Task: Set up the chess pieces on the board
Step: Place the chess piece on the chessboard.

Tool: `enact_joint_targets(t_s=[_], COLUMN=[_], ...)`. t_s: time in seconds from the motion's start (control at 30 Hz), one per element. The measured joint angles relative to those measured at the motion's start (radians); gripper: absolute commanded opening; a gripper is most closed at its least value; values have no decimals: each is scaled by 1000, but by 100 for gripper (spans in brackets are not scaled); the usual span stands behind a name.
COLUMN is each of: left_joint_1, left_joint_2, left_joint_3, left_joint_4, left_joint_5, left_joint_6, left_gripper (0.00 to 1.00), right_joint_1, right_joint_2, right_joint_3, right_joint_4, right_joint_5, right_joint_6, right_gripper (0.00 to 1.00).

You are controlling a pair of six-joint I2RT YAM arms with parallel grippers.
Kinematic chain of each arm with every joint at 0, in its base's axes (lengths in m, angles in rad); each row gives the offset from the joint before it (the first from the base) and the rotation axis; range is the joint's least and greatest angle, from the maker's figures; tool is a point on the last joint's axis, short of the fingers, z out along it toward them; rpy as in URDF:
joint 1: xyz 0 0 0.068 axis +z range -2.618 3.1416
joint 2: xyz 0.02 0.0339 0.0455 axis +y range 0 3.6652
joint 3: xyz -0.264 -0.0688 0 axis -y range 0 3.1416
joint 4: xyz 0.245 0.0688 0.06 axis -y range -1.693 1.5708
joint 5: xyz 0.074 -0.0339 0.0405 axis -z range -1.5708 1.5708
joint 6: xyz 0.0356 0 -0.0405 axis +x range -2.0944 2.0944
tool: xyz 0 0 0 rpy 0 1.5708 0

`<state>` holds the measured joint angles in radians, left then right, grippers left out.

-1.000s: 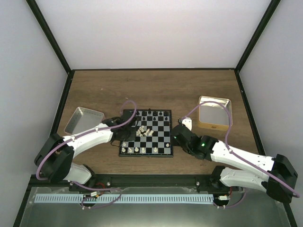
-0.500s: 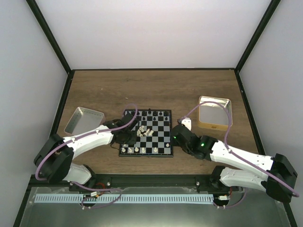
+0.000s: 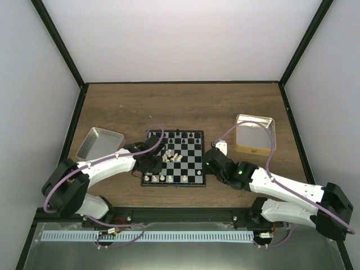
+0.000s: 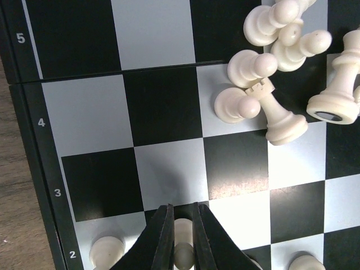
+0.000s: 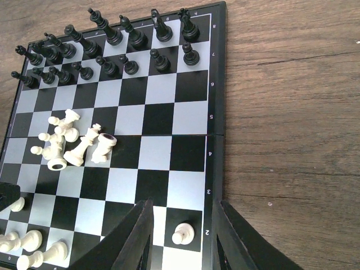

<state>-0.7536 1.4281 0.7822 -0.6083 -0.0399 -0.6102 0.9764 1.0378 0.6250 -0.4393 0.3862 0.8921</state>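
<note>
Fingers of the left gripper (image 4: 181, 209) are pressed together on a white pawn (image 4: 183, 232) at the second rank of the chessboard (image 4: 163, 107). The right gripper (image 5: 183, 205) hangs with its jaws spread to either side of a lone white pawn (image 5: 183, 232) on the same rank near the board's right edge, touching it on neither side. Farther in, toppled white pieces (image 5: 70, 140) lie heaped around the board's middle, and the black pieces (image 5: 107, 45) stand upright in two rows along the far edge.
</note>
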Motion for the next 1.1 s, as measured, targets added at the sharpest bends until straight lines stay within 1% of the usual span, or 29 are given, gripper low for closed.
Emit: enact_joint_targets(t_s=[0.23,0.53,0.67,0.8,0.83,0.87,0.9,1.0,1.1], left_joint_1=[0,-2,-2,-2,-2,-2,-2,-2,-2], left_joint_2=[12,16,12,-7,-18,-29,-44,-79,-99], left_joint_3=[0,-1,1,32,43,54,65,82,83], left_joint_4=[0,-1,-13,-37,-39,-40,-39,-26,-3], left_joint_5=[2,7,6,1,-2,-6,-12,-31,-54], left_joint_6=[0,-6,-8,-6,-6,-4,-5,-2,-2], left_gripper=[12,24,26,32,33,35,37,39,41], right_joint_1=[0,0,0,0,0,0,0,0,-1], right_joint_2=[0,0,-2,-12,-19,-29,-41,-82,-118], right_joint_3=[0,0,0,0,0,0,0,2,21], right_joint_4=[0,0,0,-2,-5,-9,-14,-39,-82], right_joint_5=[0,0,0,-2,-5,-8,-11,-18,-15], right_joint_6=[0,0,0,2,3,4,4,4,-3], right_gripper=[31,31,31,32,34,41,45,53,57])
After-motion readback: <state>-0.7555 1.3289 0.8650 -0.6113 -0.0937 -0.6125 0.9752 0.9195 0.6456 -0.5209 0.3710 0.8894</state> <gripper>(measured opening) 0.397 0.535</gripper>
